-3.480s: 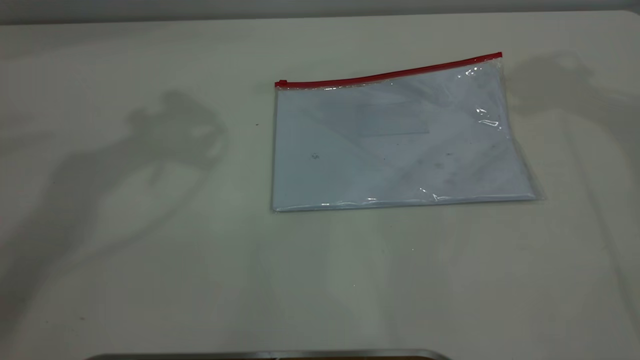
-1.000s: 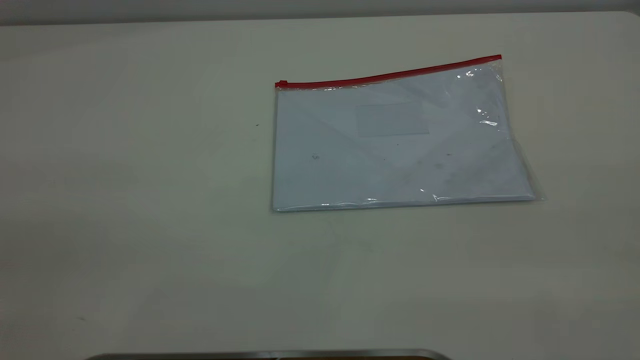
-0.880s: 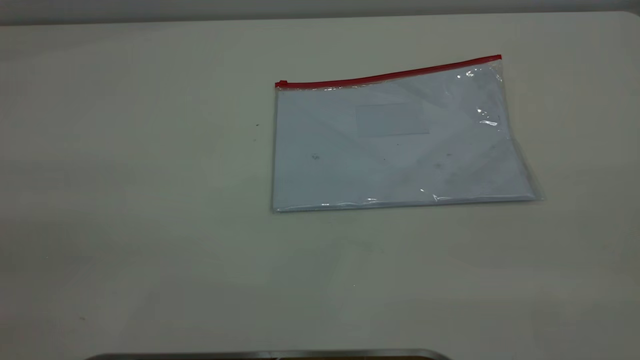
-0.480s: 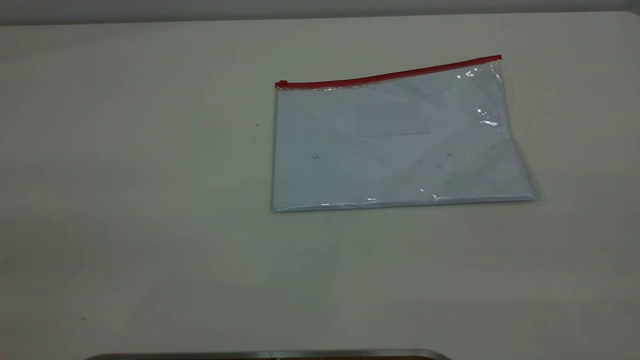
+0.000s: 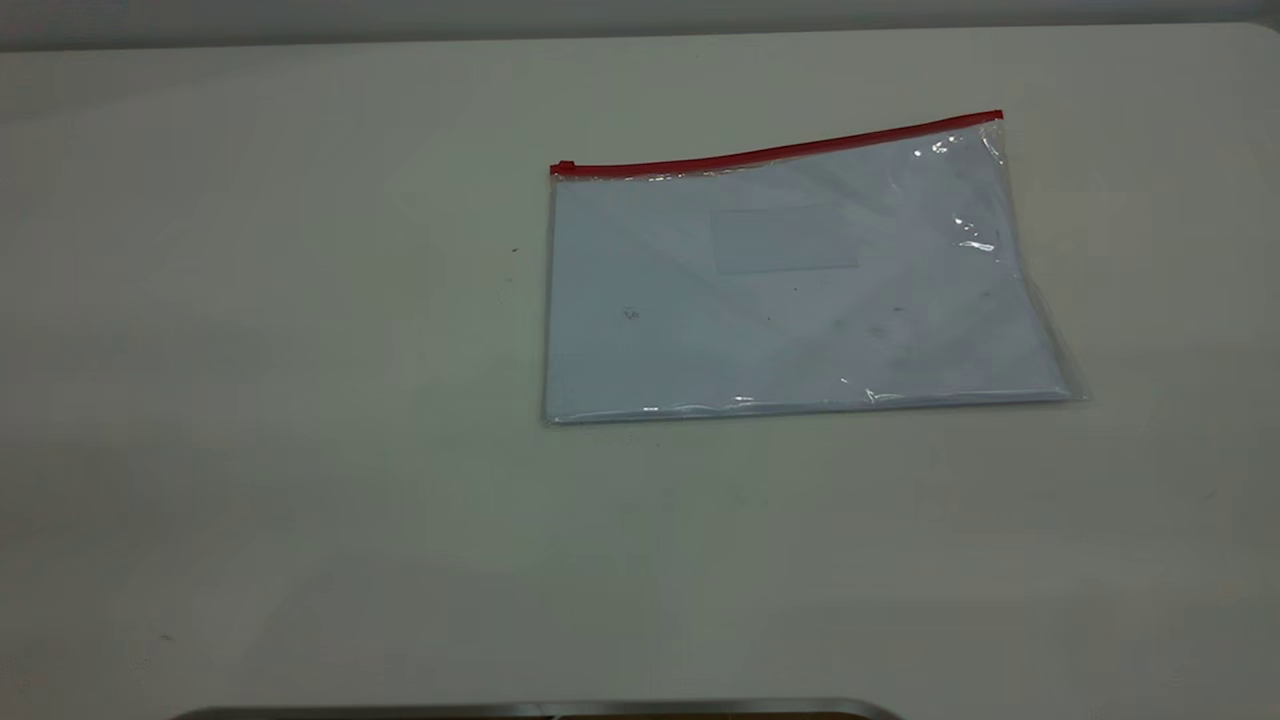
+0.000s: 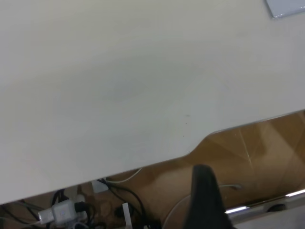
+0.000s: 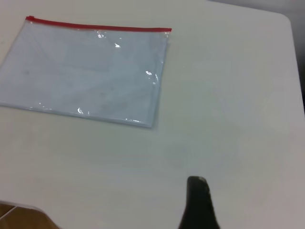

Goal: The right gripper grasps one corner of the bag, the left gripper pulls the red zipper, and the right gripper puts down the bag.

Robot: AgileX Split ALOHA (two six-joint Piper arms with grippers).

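The bag point(image 5: 800, 280) lies flat toward the bench's far right corner, red zipper point(image 5: 775, 152) along its far edge, the zipper-end corner point(image 5: 995, 122) nearest my right side for grasping. My right gripper point(image 7: 199, 202) hovers over the near right edge, my left gripper point(image 6: 206, 198) beyond the near edge; neither holds anything, and I cannot tell how open either is. The label window bears no readable writing.

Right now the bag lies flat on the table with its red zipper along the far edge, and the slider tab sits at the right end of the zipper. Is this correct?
Not quite. The bag does lie flat on the table with the red zipper along its far edge, but the slider tab sits at the left end, not the right. The exterior view shows this.
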